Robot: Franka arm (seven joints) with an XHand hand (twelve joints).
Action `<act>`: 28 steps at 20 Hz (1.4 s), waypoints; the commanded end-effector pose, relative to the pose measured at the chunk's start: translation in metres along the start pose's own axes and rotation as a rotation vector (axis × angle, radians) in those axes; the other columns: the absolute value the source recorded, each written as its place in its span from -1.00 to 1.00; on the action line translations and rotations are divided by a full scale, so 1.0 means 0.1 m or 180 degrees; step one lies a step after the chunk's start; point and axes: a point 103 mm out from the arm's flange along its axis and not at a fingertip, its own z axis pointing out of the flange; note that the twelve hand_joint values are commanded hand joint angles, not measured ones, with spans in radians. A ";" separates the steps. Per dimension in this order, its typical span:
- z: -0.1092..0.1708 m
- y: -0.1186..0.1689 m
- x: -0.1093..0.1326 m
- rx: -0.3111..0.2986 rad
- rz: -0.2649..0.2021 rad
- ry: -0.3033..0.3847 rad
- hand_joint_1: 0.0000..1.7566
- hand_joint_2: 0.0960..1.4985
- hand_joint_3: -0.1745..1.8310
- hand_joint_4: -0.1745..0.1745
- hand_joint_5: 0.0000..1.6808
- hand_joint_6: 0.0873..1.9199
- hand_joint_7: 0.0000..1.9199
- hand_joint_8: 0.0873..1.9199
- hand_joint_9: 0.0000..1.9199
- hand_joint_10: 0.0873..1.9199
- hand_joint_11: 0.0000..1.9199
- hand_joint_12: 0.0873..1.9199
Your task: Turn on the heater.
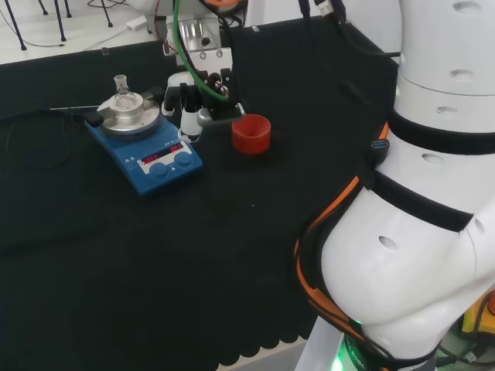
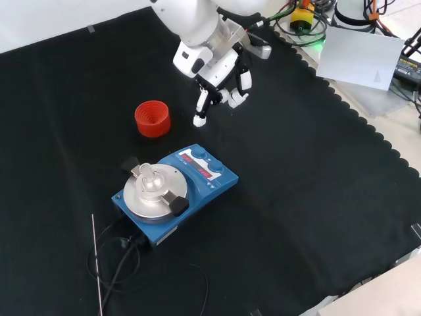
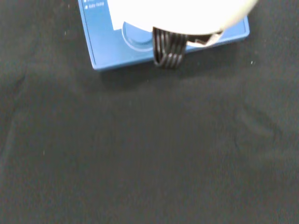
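The heater (image 1: 147, 154) is a blue box with a round metal plate, two knobs and a red lit display on its front panel. A small clear flask (image 1: 124, 97) stands on the plate. In the head view the hand (image 1: 189, 104) hangs just right of the heater, one straight finger (image 1: 188, 127) pointing down close by the panel's right end. In the front view the hand (image 2: 220, 79) is above the heater (image 2: 210, 184), with a gap of cloth between them, and its other fingers are part bent. Nothing is in the hand. The wrist view has the heater's panel (image 3: 140, 51) and a knob (image 3: 135, 35).
A red ribbed ring (image 1: 251, 133) stands on the cloth right of the hand in the head view, left of the hand in the front view (image 2: 152, 118). The heater's black cable (image 2: 112, 263) loops near the bench's edge. The arm's white links (image 1: 418, 232) rise at right.
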 end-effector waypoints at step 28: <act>0.40 0.05 0.32 0.1016 -0.0139 -0.0546 0.77 -0.33 0.37 -0.12 -0.69 -1.00 0.89 0.75 1.00 0.53 1.00 0.48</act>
